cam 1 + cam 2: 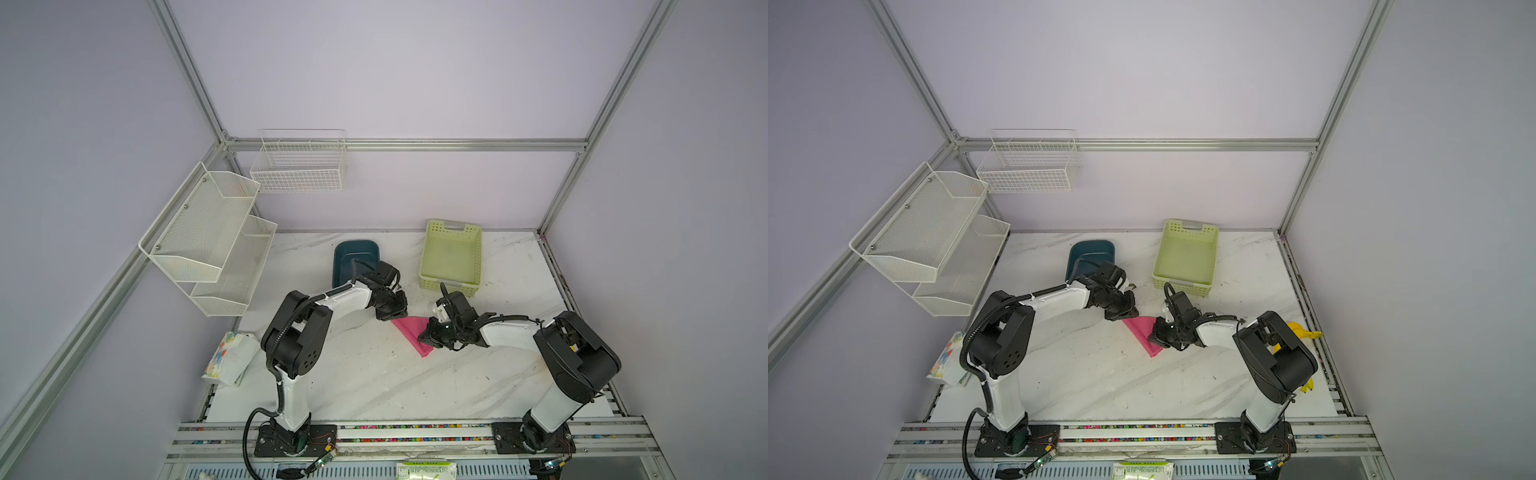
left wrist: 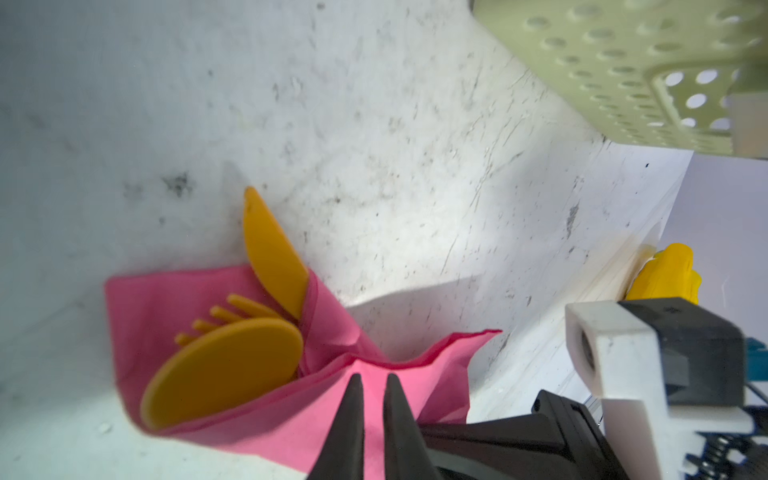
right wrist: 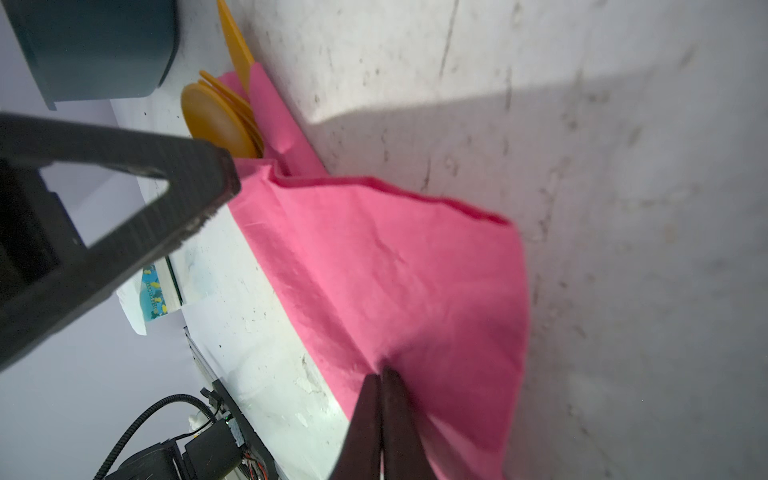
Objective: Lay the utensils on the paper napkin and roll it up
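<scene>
Both top views are taken from high above the table's [image 1: 374,386] front edge and tilted down toward the back wall, so the paper napkin [image 1: 411,332] [image 1: 1142,334] is seen small, near mid-frame. From the left wrist the napkin [image 2: 291,419] is viewed very closely, with the green basket [image 2: 623,70] beyond it. From the right wrist it [image 3: 395,270] is viewed equally closely, with the teal bin [image 3: 95,50] beyond it. The napkin and the utensils [image 2: 224,370] [image 3: 216,120] are shared by both wrist views.

Centre of table [image 1: 374,382]: paper napkin [image 1: 409,332], folded over the utensils [image 2: 224,374], whose heads protrude at its rear-left end. Left gripper [image 2: 372,380] is at that end, right gripper [image 3: 380,372] at the napkin's right edge. Tub [image 1: 357,243] lies behind left, perforated basket [image 1: 449,285] behind right. Printed packet [image 1: 230,357] is at the table's left edge, bananas [image 1: 1302,330] at its right.
</scene>
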`<state>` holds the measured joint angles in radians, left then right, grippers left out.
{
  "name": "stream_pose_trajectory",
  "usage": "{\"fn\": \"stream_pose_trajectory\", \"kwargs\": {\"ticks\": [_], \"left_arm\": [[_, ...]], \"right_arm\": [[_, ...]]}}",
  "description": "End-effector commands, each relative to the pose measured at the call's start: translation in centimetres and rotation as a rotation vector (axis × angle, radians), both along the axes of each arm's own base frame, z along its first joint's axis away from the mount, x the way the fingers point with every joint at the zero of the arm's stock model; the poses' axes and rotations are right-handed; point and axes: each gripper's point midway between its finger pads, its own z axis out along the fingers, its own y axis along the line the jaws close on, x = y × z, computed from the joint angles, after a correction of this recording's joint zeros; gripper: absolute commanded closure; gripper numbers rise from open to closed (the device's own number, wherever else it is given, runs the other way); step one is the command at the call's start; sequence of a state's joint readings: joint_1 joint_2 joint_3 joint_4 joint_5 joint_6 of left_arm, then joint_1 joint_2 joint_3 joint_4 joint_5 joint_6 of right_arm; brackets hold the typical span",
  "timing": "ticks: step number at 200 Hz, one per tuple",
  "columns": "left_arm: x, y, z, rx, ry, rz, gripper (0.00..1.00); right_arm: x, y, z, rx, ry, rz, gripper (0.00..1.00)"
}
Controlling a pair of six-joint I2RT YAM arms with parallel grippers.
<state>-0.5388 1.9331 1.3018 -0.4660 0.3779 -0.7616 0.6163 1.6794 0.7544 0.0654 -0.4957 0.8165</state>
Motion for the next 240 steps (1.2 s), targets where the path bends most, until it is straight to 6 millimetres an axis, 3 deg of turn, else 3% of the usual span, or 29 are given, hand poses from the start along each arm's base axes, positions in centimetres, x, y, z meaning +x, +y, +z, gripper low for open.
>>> {"fn": "stream_pose_trajectory", "kwargs": {"ticks": [1, 49, 80, 113, 152, 181, 240], "left_arm": [[0.9, -0.8, 0.5, -0.001, -0.019, -0.032, 0.88], [0.2, -0.6, -2.3, 0.015, 0.030, -0.038, 0.88], [0.2, -0.7, -2.9, 0.019, 0.032, -0.042, 0.89], [1.2, -1.3, -0.8, -0.005, -0.022, -0.051, 0.86], [1.5, -0.9, 4.5, -0.038, -0.135, -0.024, 0.71], [-0.1, 0.6, 5.9, -0.042, -0.145, 0.026, 0.69], [-4.9, 1.9, 2.0, -0.160, -0.014, 0.136, 0.65]], "right_arm": [[-1.6, -1.8, -2.6, -0.097, 0.063, -0.016, 0.92], [-1.8, -2.0, -2.9, -0.098, 0.070, -0.019, 0.92], [-1.9, -2.1, -2.9, -0.089, 0.082, -0.048, 0.93], [-2.7, -2.3, -2.6, -0.039, 0.119, -0.117, 0.94], [-3.0, -2.8, -2.3, 0.012, 0.143, -0.220, 0.95], [-3.0, -3.1, -2.5, 0.022, 0.147, -0.253, 0.95], [-3.5, -3.2, -3.4, 0.031, 0.173, -0.261, 0.95]]}}
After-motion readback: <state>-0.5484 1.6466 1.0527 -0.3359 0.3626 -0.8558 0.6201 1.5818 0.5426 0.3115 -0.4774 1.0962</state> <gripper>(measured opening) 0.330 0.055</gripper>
